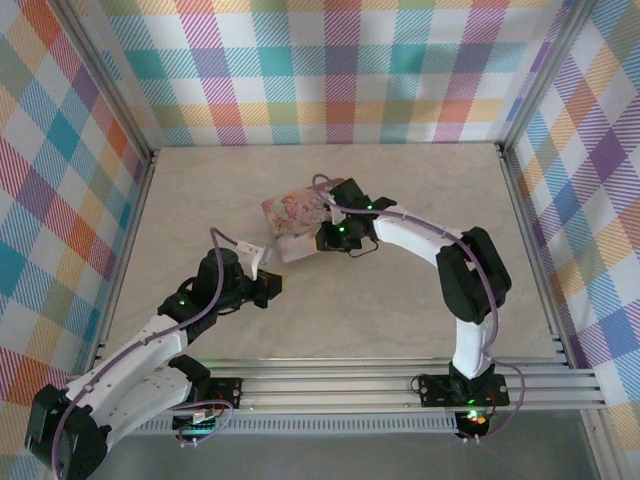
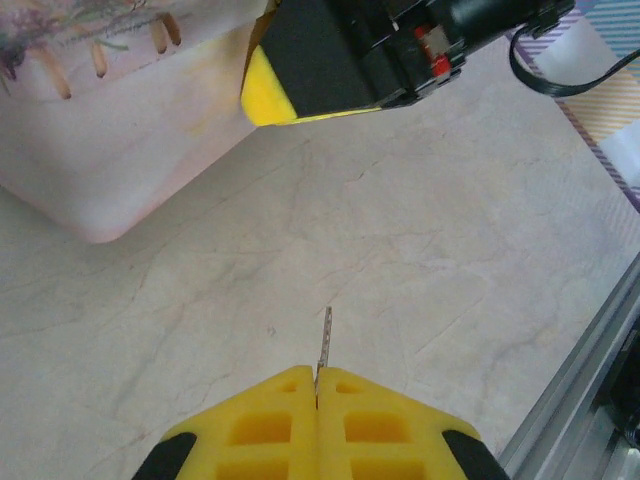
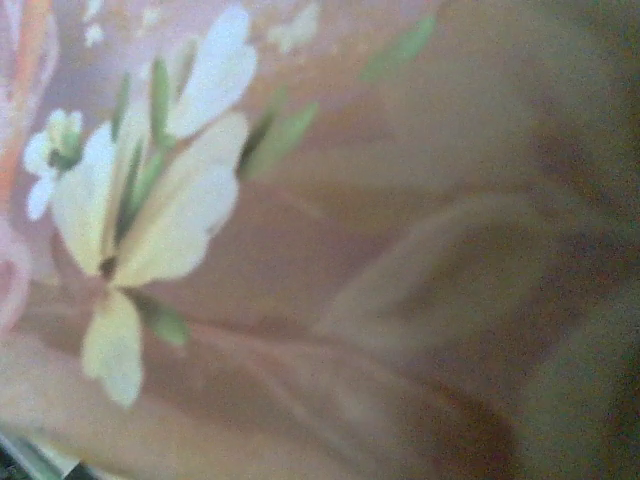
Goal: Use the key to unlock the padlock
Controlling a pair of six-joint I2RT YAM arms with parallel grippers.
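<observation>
Plaid walls (image 1: 340, 70) in pastel checks close off three sides of a pale, marbled table (image 1: 420, 310). On the left of the top view, the left gripper (image 1: 272, 286) reaches in from the seven o'clock corner and hangs well above the surface near the table's middle. Its jaws are clenched, pads flat against each other, and the key (image 2: 324, 336) is pinched between them. It is a thin dark sliver poking past the tips, its long axis running towards twelve o'clock in the left wrist view, a shade towards one, with bare table beyond its tip.

Further right, the pink box (image 1: 295, 215) lies at about one o'clock from the left gripper, near it but apart. The right gripper (image 1: 336, 238) sits at the box's five o'clock edge. One of its yellow pads (image 2: 266, 90) shows just beside the box's corner, at about eleven o'clock from the key's tip. Whether its jaws are parted or closed on anything cannot be told. Its wrist camera is pressed close to the box's blurred flower print (image 3: 150, 200).

The padlock cannot be made out anywhere; it is probably hidden at the right gripper, beside the box. If so, the key already points roughly that way, and the coming move turns on lining its shaft up with a keyhole not yet visible.
</observation>
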